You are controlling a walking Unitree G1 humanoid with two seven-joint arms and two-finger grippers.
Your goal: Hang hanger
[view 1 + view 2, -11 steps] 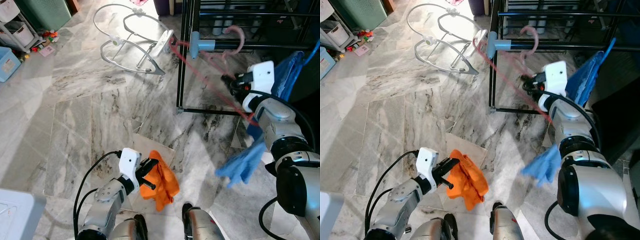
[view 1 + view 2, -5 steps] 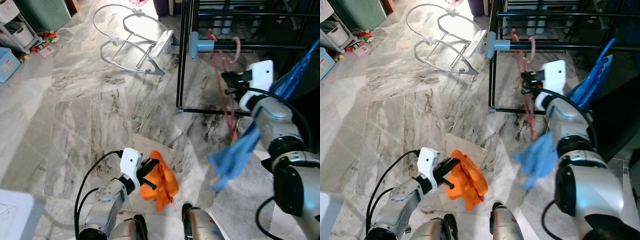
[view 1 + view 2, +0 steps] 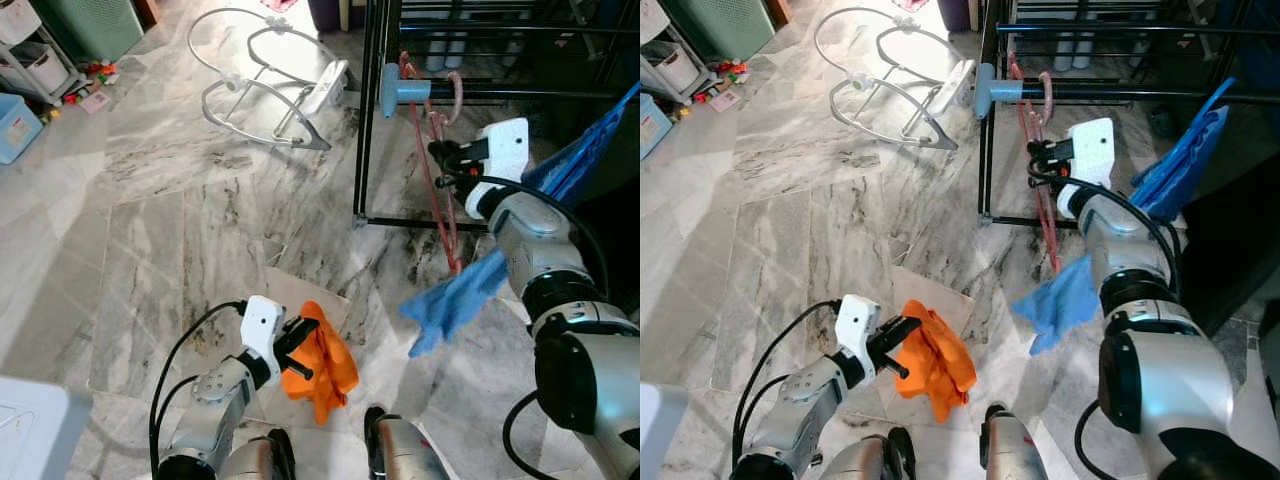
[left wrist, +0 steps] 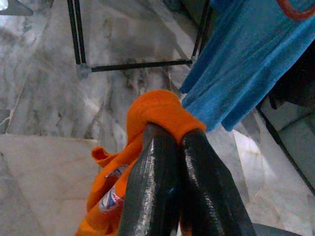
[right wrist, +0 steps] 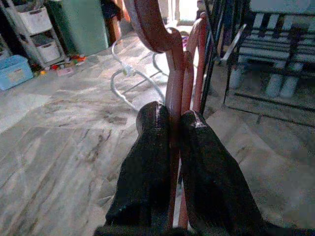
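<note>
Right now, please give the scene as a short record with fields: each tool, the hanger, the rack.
right tool: shut on the pink hanger, beside the rack
pink hanger: hook over the black rack's rail, blue cloth hanging from its lower end
left tool: shut on the orange cloth, low above the marble floor

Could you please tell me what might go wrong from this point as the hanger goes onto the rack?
The right pincer is shut on the pink hanger, whose hook sits near the rail's blue end cap; it might slip off on release. The blue cloth dangling off the hanger could drop.
</note>
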